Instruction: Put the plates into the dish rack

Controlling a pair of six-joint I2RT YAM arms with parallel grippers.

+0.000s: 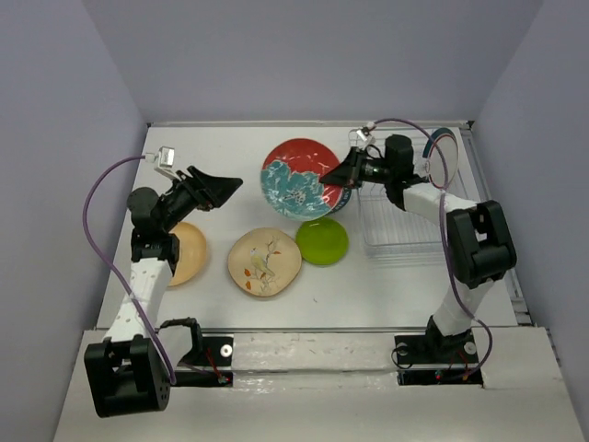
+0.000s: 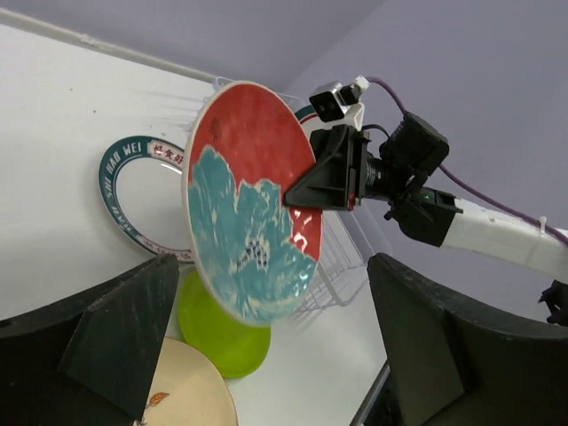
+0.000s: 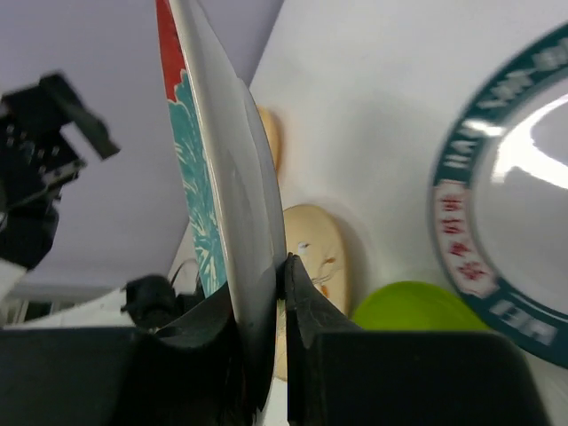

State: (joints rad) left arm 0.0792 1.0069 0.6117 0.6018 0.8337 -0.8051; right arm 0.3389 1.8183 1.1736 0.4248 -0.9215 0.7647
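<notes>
White table [image 1: 230, 152] beneath tilted red plate [image 1: 294, 180] with teal flower

From above, your left arm [image 1: 147, 276] covers part of the tan-orange plate [image 1: 190, 253], and the raised red plate [image 1: 296, 175] hides nearly all of the white teal-rimmed plate [image 2: 146, 200] on the desk [image 1: 230, 157] behind it. In the right wrist view that white plate is blurred and cut by the right edge, and the red plate's top runs out of frame.

Light was bright, even; shadows soft. Right wrist: red plate [image 3: 222, 177] blurred close-up, glare on teal-rimmed plate [image 3: 515, 195] right of it.
</notes>
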